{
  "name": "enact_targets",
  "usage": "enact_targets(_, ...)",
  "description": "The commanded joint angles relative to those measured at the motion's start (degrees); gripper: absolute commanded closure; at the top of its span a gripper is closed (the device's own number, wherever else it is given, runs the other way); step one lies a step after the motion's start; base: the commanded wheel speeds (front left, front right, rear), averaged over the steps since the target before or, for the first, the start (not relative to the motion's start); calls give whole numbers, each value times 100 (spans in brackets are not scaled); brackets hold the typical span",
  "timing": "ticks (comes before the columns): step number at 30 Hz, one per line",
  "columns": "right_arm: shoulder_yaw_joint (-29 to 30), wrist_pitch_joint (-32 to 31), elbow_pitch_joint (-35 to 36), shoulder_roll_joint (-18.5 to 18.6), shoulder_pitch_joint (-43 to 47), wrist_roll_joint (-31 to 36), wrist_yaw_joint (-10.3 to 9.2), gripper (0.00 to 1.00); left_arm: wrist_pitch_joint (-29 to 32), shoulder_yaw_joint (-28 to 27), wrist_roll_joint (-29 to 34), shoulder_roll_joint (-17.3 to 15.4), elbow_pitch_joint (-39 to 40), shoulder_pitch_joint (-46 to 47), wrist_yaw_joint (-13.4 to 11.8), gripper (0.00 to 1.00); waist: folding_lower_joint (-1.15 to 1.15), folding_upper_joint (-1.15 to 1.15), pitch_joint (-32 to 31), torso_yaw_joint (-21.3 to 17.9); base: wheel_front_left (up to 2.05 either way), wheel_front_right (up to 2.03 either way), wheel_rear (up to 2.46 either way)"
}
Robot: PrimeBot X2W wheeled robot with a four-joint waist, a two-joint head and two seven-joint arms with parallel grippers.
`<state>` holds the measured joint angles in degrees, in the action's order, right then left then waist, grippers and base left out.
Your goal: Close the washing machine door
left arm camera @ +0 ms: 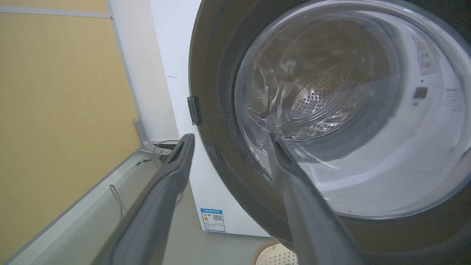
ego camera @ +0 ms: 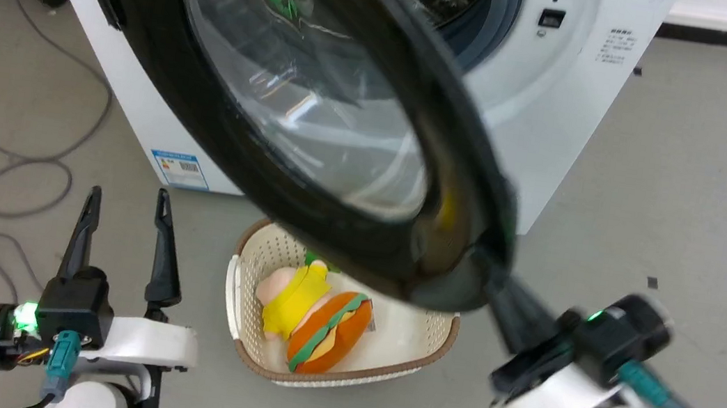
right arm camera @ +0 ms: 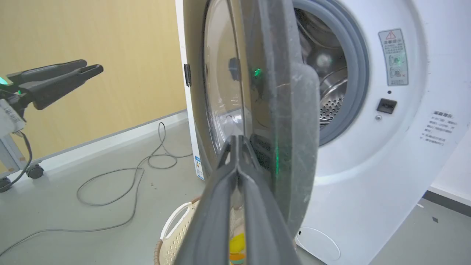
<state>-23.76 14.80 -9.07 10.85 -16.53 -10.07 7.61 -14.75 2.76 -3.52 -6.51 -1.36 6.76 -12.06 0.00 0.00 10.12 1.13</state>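
Door: the washing machine door (ego camera: pixel 298 111) stands swung out from the washing machine (ego camera: pixel 543 122). It hangs on its hinge at the left edge of the machine's front, well short of the porthole. The steel drum (right arm camera: pixel 331 106) and grey gasket (right arm camera: pixel 353 73) lie bare behind it.
Right arm: the right gripper (right arm camera: pixel 237 141) has its jaws pressed together with nothing between them. The tips sit at the door by its free rim, on the face turned away from the drum; whether they truly touch it I cannot tell.
Left arm: the left gripper (ego camera: pixel 128 193) is held level well above the floor, off the left corner of the machine's front. Its jaws are apart and empty, and it is apart from the door.
Below: a cream basket (ego camera: pixel 240 279) holding a burger toy (ego camera: pixel 329 333) sits on the floor just before the machine's front, under the door's lower rim.
Step in hand: probably the push itself, as the door is partly swung and not latched.
Next move: a steady sweep of the right arm toward the porthole, following the hinge's arc so the tips keep to the rim. A firm last press should then seat the door at the latch slot (right arm camera: pixel 386 105).
Risk: the glossy rim could let the tips slide off.
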Motion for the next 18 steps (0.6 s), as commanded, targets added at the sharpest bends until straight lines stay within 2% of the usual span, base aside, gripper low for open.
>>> enact_targets(1,200,19,-81,-27,-177,35,-12,100,-25,-9,33,24,38,74,18,0,0,0,92,13,0,0,0)
enact_targets(10,1313,20,-708,-215,-1120,407,-12,100,-25,70,109,138,173,450,170,0,0,0,725,180,0,0,0)
enact_targets(18,1769,20,-1373,-151,-2219,671,-12,100,-25,90,141,218,304,806,169,0,0,0,1363,395,0,0,0)
